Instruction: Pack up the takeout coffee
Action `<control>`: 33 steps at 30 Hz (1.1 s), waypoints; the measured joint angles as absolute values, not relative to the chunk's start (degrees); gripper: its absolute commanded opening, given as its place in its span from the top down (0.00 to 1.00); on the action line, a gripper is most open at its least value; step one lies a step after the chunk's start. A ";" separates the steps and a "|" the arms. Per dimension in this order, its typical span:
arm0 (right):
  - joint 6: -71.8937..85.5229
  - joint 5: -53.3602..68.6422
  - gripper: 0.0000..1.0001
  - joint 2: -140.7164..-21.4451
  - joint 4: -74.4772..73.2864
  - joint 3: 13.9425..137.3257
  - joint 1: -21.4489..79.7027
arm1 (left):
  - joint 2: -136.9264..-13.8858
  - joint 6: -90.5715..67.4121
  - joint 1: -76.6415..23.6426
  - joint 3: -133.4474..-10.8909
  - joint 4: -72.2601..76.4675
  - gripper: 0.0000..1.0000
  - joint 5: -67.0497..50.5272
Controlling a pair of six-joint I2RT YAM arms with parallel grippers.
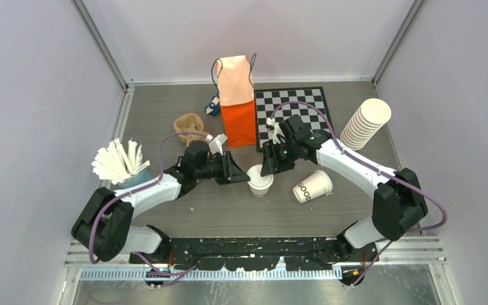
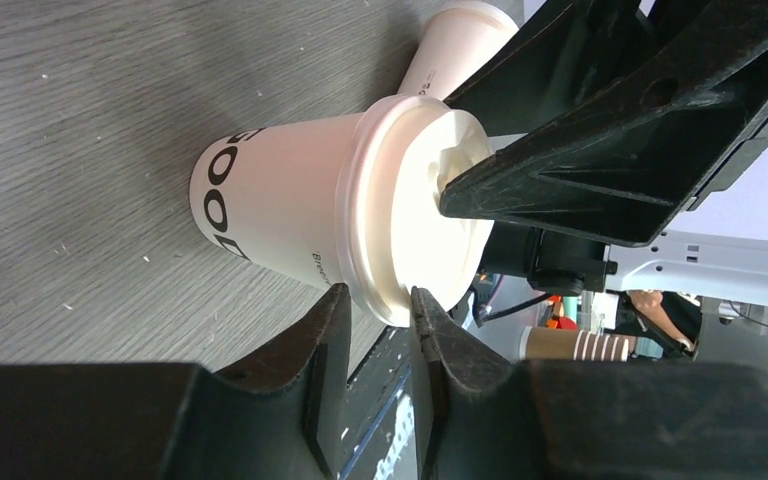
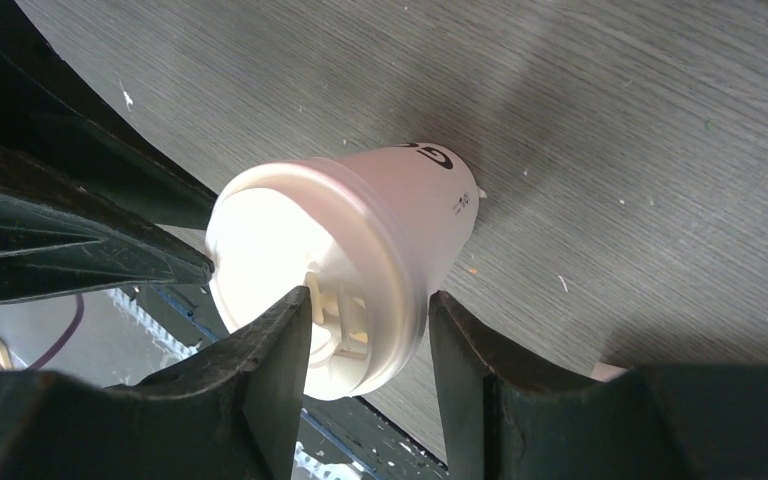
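The takeout coffee point(image 1: 260, 181) stands upright on the table point(image 1: 216, 210), between both hands. Its lid rim is straddled by the left hand point(image 2: 378, 330), narrowly parted, and by the right hand point(image 3: 368, 345), set wider; neither grip is confirmed. The orange bag point(image 1: 237, 101) stands farther back.

Two loose cups point(image 1: 261, 180), one bag point(image 1: 237, 98)

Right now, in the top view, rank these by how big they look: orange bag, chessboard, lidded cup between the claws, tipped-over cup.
1. Orange bag and chessboard: look close in area, and the bag stands nearer the camera, so I won't rank them.
2. Tipped-over cup.
3. Lidded cup, seen mostly end-on.
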State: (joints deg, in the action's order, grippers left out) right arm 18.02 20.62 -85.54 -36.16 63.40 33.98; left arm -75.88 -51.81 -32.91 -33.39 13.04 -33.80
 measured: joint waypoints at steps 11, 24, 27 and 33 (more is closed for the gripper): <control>19.68 24.18 0.52 -83.20 -29.15 57.56 31.46 | -77.49 -50.30 -33.26 -32.93 16.29 0.74 -33.21; 20.05 24.49 0.44 -82.85 -32.69 60.36 30.37 | -78.59 -48.99 -33.65 -34.74 15.25 0.62 -32.95; 19.99 23.55 0.44 -82.83 -34.15 61.95 29.93 | -79.07 -48.27 -33.74 -35.83 13.85 0.61 -32.69; 19.90 22.02 0.41 -81.84 -36.05 62.72 29.39 | -79.66 -47.40 -33.74 -36.82 12.86 0.60 -32.60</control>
